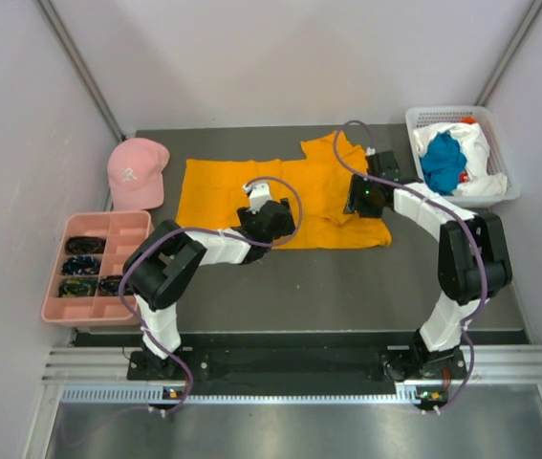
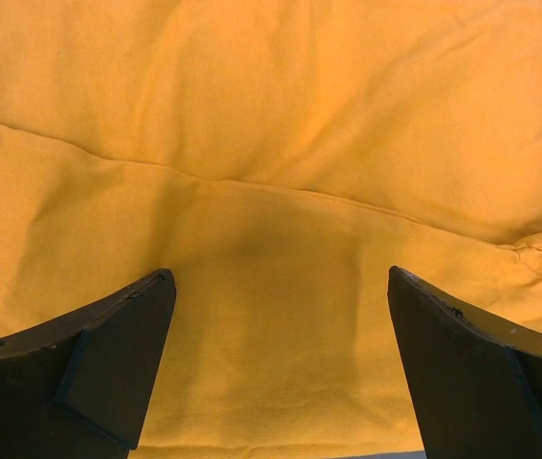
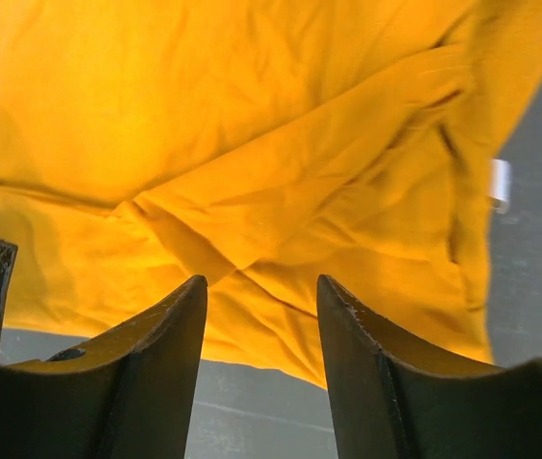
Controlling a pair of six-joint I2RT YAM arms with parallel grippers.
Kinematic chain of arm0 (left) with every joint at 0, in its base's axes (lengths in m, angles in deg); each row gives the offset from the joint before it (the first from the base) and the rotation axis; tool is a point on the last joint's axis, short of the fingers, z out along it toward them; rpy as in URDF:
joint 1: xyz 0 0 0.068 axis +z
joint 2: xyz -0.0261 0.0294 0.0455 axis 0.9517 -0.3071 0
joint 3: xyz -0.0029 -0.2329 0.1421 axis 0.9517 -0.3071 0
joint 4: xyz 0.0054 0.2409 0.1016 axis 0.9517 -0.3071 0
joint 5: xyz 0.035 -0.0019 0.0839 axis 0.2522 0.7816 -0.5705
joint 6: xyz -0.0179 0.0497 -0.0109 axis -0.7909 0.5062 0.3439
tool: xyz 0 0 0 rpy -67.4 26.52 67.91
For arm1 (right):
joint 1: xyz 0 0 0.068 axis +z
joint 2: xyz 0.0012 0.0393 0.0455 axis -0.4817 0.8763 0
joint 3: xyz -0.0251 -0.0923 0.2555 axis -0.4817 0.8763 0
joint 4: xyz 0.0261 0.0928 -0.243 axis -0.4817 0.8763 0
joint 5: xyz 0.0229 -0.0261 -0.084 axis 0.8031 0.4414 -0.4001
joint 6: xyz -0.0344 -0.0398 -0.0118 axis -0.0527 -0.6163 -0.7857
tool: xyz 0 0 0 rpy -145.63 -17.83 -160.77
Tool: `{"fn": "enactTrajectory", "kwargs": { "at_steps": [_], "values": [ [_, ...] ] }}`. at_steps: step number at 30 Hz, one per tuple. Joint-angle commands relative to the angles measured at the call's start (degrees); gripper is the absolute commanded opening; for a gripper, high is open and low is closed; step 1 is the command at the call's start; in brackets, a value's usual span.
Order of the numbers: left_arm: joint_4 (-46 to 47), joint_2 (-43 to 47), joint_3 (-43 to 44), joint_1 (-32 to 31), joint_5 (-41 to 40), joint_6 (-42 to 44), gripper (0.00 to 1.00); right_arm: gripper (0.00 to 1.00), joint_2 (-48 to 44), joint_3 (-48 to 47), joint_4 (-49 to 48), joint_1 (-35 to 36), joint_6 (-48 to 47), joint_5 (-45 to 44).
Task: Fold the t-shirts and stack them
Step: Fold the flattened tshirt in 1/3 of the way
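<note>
a: where's the shirt they're working on?

b: the orange t-shirt [image 1: 218, 196] is spread flat across the middle of the table [image 1: 347, 287]. its long axis runs side to side, from the left arm's side over to the right arm's. the teal t-shirt [image 1: 441, 163] and the white t-shirt [image 1: 481, 148] are heaped in the white basket [image 1: 500, 196] at the far right corner, right beside the right arm.

a: and the pincers?

b: both hang over the near long edge of the orange one. the left pincer [image 2: 280, 282] is spread wide with nothing between its jaws. cloth fills its view, with only a sliver of table at the bottom. so the edge is just under it and the body of the shirt lies ahead, away from the arm bases.

a: the right one?

b: the right pincer [image 3: 261, 282] is about half open and also empty. there's a clear gap between the jaws, with rumpled folds beyond it and bare table just below. it sits at the shirt's right end, where the cloth is bunched rather than flat.

a: so what matters next?

b: i'd say it's that shared near edge. each arm is nearer its own half, so the likely move is both pinching the edge and carrying it forward, across the short way.
</note>
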State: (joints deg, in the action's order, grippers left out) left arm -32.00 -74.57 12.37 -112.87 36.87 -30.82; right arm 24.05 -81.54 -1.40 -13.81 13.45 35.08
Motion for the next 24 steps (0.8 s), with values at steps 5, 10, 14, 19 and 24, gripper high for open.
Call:
{"fn": "enactTrajectory", "kwargs": {
  "at_steps": [5, 10, 14, 19, 24],
  "values": [
    [-14.11, -2.82, -0.87, 0.23, 1.14, 0.98, 0.99, 0.50, 3.46, -3.60, -0.59, 4.35, -1.75, 4.78],
    [-15.78, -0.63, 3.87, 0.23, 0.43, 3.27, 0.99, 0.50, 3.90, -2.99, -0.94, 4.70, -1.58, 4.60],
    [-17.89, 1.22, 6.96, 0.32, -0.80, 4.41, 0.99, 0.50, 4.34, -2.73, -1.29, 4.79, -1.31, 5.13],
    [-18.25, 4.65, 7.84, 0.23, -0.97, 5.29, 0.99, 0.50, 5.83, -2.81, -1.73, 4.88, -1.31, 5.74],
    [-18.42, 7.63, 8.45, 0.32, 0.08, 5.91, 0.99, 0.50, 6.18, -3.08, -1.90, 5.41, -1.31, 6.01]
  ]
}}
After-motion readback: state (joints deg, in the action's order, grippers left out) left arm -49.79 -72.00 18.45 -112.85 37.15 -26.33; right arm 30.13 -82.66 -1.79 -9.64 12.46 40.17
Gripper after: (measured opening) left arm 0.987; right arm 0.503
